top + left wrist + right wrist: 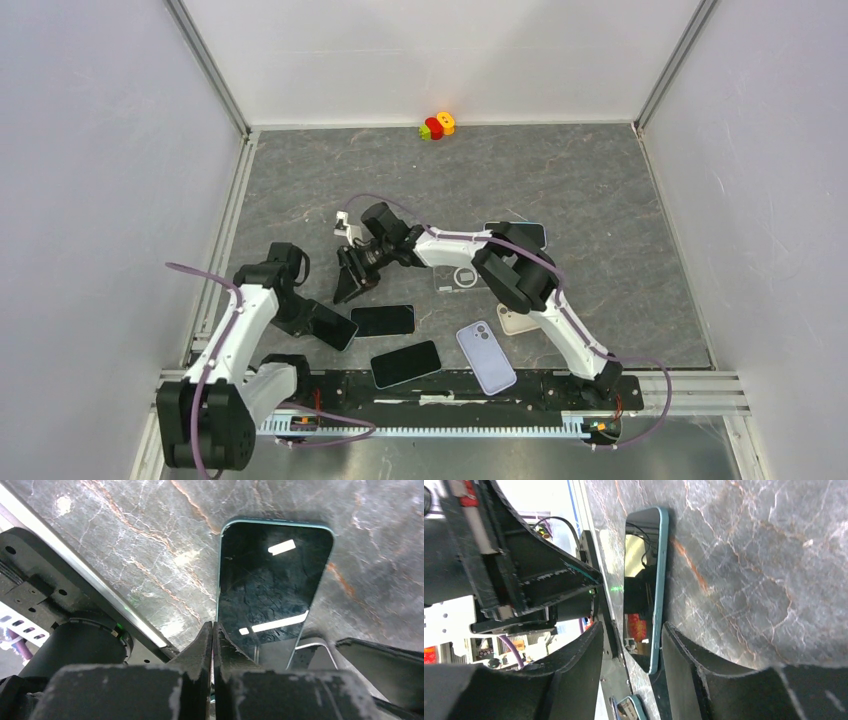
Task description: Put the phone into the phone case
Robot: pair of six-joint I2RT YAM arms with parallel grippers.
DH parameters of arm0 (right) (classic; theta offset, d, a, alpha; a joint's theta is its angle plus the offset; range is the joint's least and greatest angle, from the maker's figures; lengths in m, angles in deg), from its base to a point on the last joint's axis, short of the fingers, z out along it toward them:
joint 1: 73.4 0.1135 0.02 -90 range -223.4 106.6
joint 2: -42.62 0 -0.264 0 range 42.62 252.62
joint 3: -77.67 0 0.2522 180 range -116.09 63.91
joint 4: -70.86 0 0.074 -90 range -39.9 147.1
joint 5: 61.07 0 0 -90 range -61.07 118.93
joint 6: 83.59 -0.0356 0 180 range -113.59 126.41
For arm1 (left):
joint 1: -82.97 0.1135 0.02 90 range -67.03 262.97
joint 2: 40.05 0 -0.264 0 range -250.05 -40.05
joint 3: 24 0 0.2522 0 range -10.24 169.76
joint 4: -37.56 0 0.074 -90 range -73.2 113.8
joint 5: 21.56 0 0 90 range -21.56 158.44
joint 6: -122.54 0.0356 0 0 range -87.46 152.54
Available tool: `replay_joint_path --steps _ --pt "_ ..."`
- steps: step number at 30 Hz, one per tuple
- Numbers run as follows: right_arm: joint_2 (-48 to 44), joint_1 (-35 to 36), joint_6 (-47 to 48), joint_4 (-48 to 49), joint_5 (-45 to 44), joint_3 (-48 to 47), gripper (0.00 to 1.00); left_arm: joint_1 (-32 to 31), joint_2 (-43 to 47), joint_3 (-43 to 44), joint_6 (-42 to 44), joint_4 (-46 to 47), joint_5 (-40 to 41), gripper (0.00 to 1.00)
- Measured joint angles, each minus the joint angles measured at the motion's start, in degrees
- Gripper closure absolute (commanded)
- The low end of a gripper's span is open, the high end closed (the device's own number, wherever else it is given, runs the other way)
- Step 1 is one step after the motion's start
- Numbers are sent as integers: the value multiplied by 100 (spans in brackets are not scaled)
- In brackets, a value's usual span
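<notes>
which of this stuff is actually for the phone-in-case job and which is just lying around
For the job:
teal-edged black-screen phone
clear plastic phone case with a white ring, likely
left end effector, shut at the phone's edge
right end effector, open astride it

Lying about:
second black-screen phone
lavender phone or case
cream phone
dark phone
red, green and orange toy

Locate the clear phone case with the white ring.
In the top view the clear phone case lies flat near the middle of the table, beside the right arm, with the beige phone nearer the bases.
</notes>
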Motion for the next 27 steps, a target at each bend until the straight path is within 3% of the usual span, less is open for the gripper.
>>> replay_joint_path --steps 8,17,23,25,27 --pt "352 35 -11 -345 -50 -511 51 127 -684 -227 -157 232 -216 98" --pt "686 140 382 -1268 -157 -1078 56 127 -835 -549 -363 619 -227 98" --pt "885 315 343 -1252 203 -1266 59 127 -487 -678 -426 691 -170 98" --pt "949 363 208 -1104 317 -1283 66 129 -321 -743 -444 691 -144 98" --pt "1025 393 31 -914 415 -1283 82 127 -179 -798 -461 695 -131 98"
